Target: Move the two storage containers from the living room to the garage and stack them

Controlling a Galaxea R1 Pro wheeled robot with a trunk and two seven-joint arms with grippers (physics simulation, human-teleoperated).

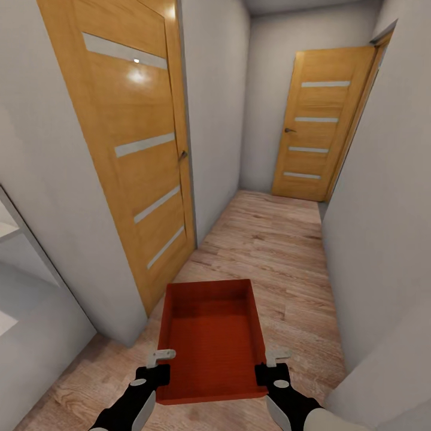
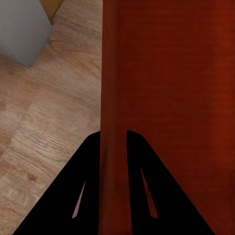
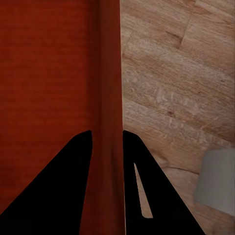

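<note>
Each pincer, left and right, pinches a side wall of one storage container between them, mid-hallway, garage unreached, stacking undone.

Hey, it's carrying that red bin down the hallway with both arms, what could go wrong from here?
The storage container hangs from thin side walls pinched by the left gripper and right gripper; if either slips, it probably tilts or drops. The hallway is narrow, so the bin could clip the wall corner or the near door.

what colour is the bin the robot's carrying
Orange-red, plain; the storage container shows best in the head view.
</note>
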